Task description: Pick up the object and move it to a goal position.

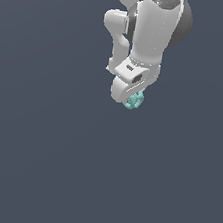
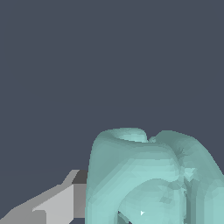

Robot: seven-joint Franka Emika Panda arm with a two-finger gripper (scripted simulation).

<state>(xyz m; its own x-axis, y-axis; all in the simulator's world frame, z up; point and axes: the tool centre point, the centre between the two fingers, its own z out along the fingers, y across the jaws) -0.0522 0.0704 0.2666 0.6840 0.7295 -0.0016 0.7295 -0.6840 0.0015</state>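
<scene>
The object point(image 1: 134, 100) is a small teal knobbly piece of curved rings. In the exterior view it pokes out from under the white gripper point(image 1: 128, 97), at the tip of the arm near the top middle. In the wrist view the object point(image 2: 148, 175) fills the near part of the picture, and one grey finger point(image 2: 52, 205) lies right beside it. The other finger is hidden behind the piece. The gripper looks shut on the object. I cannot tell from these frames whether the piece rests on the ground or hangs above it.
A plain dark grey-blue surface point(image 1: 50, 165) fills both views. The white arm point(image 1: 153, 29) comes down from the top of the exterior view. No goal marker shows.
</scene>
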